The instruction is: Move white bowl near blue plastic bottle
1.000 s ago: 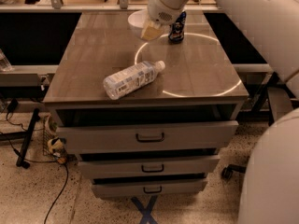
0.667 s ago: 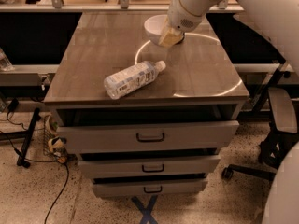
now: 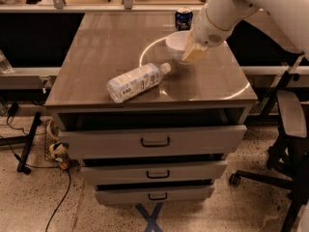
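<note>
One gripper (image 3: 195, 52), upper right, pinches the small glossy white bowl (image 3: 176, 40) by its rim — transport step, seemingly; next, set it beside the clear ribbed plastic bottle (image 3: 136, 81).

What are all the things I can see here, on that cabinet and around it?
white bowl: one, white, back right of the table top, just behind the bottle's cap
blue plastic bottle: one, clear with white cap and pale label, lying on its side mid-table
can: one, dark blue, upright near the back edge
table: one, grey-brown top
drawers: three, grey, stacked under the top
office chair: one, dark, on the floor at right
tape cross: one, blue, on the floor in front
arm: one, white, reaching in from upper right
gripper: one, beige, at the bowl's right rim
</note>
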Tool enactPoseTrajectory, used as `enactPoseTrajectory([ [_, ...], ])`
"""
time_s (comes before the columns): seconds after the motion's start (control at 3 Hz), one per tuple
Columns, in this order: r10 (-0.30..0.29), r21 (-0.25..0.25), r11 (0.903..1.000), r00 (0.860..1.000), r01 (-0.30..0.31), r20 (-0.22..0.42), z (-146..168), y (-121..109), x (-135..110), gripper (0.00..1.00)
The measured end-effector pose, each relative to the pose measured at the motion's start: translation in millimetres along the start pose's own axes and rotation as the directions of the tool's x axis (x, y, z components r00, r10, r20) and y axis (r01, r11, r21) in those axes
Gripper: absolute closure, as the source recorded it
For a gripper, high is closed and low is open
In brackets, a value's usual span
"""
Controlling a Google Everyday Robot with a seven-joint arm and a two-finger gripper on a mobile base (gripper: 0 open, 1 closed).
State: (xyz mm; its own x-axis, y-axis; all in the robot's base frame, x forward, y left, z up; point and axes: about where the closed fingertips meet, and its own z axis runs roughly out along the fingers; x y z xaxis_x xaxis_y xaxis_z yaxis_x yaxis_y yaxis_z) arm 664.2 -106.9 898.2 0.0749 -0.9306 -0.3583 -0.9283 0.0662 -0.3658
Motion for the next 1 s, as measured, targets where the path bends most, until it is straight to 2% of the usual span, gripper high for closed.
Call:
enactPoseTrajectory([
  [0.33,-0.014,-0.042,0.9990,1.000,0.014,-0.013,4,17,17,0.99],
  [1.0,-0.016,-0.098,0.9951,1.000,0.015,-0.013,22,38,19,0.55],
])
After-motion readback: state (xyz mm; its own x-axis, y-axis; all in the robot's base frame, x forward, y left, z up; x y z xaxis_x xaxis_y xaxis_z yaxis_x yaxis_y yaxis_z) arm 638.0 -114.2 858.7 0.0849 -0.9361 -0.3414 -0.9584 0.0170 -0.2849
